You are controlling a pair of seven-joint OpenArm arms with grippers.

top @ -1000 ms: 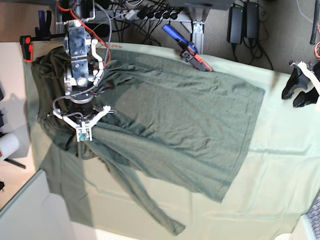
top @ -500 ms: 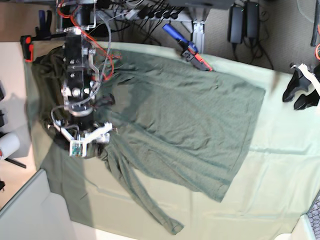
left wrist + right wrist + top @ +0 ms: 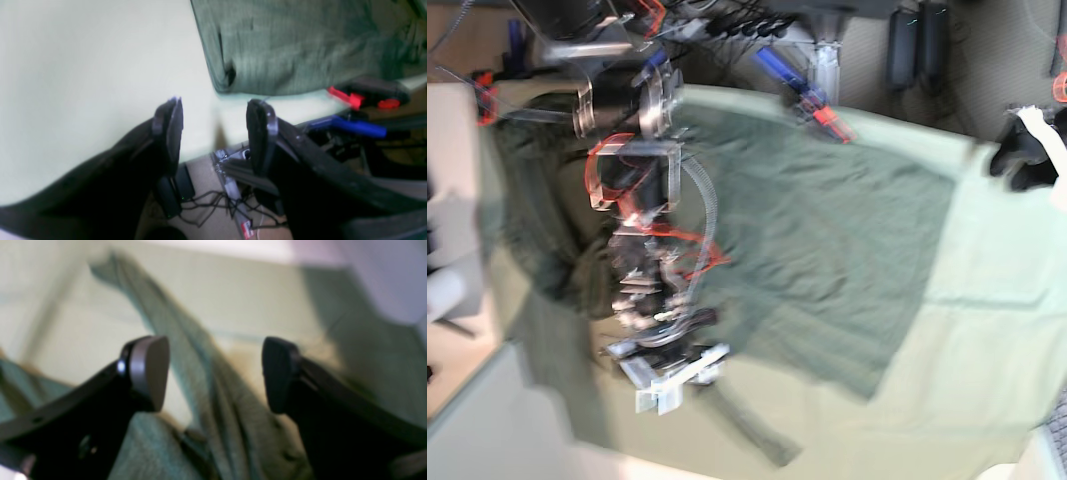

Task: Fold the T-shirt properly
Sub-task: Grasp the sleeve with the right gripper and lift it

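The dark olive T-shirt (image 3: 827, 220) lies spread over the pale green table cloth (image 3: 987, 350), with one long sleeve (image 3: 752, 432) trailing toward the front edge. My right gripper (image 3: 672, 385) hovers at that sleeve's root. In the right wrist view it (image 3: 213, 373) is open, and the sleeve (image 3: 186, 340) runs on the cloth below its fingers, ungripped. At the far right edge of the table, clear of the shirt, is my left gripper (image 3: 1027, 160). The left wrist view shows it (image 3: 213, 123) open and empty, with a shirt corner (image 3: 283, 50) ahead.
A blue and red clamp (image 3: 812, 100) grips the back table edge beside the shirt, also visible as a clamp (image 3: 353, 98) in the left wrist view. Cables and power bricks lie on the floor behind. A pale panel (image 3: 477, 420) borders the front left corner.
My right gripper has opened, let go of the bunched shirt fabric at the left, and swung toward the front edge over the sleeve. The left arm has stayed in place.
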